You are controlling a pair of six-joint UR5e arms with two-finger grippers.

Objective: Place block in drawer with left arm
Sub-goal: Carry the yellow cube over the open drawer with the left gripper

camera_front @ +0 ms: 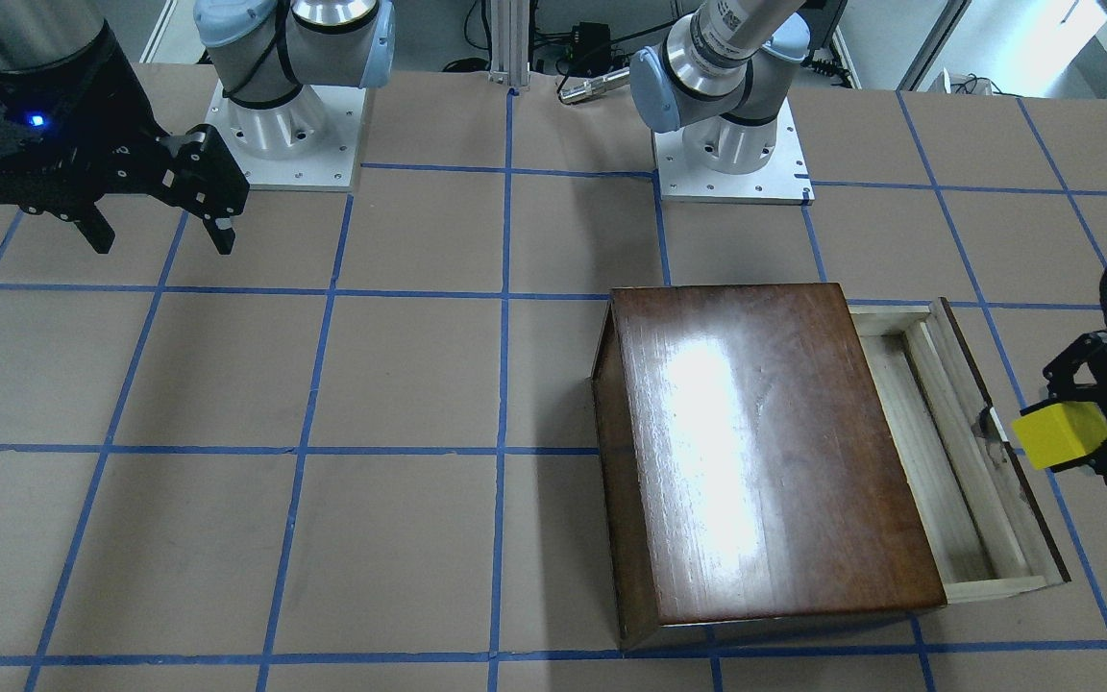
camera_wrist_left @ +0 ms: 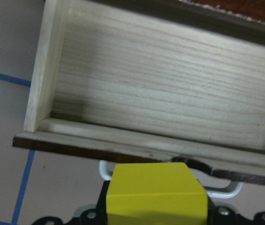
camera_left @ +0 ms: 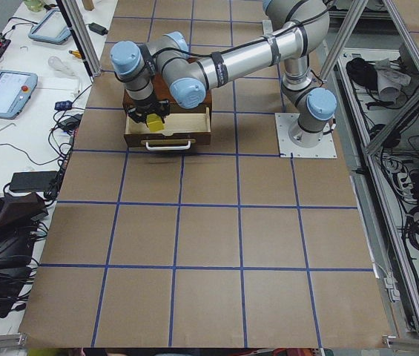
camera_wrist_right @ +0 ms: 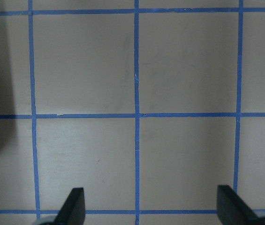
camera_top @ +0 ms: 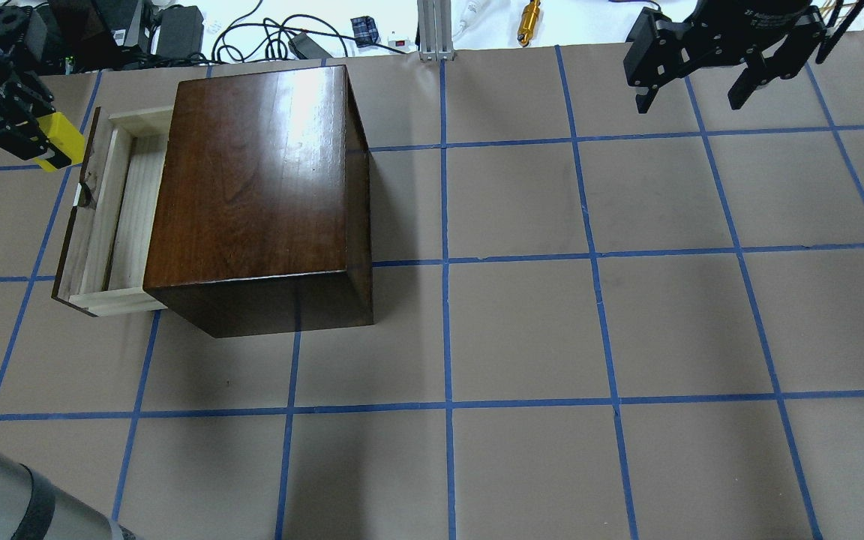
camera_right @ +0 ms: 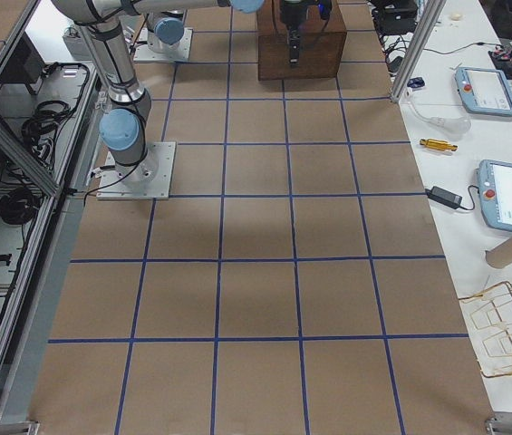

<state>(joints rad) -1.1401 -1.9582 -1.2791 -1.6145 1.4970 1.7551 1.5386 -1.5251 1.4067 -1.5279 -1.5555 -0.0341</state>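
While the black two-finger left gripper (camera_front: 1082, 440) is pinching the small bright yellow matte cube (camera_front: 1059, 434) between its fingers, it is hanging just outside the dark brown front panel of the shallow pale raw-wood drawer (camera_front: 930, 452). The cube is sitting in the jaws above the brown paper-covered table with its blue tape grid (camera_front: 400, 375), not inside the tray. Seen from the left wrist camera, the yellow block is lying on the near side of the front panel and is covering the middle of the small metal handle (camera_wrist_left: 227, 189), whose ends are peeking out on either side. The drawer is standing pulled out from the glossy dark-brown wooden box (camera_front: 755, 452), its pale wooden floor showing. In the overhead view the cube is sitting beside the far end of the drawer front, close to it; whether it is touching the panel cannot be told.

Well apart from the box, the black right gripper (camera_front: 161, 238) is hovering over the taped table with its fingers (camera_wrist_right: 74, 206) spread wide and nothing between them.
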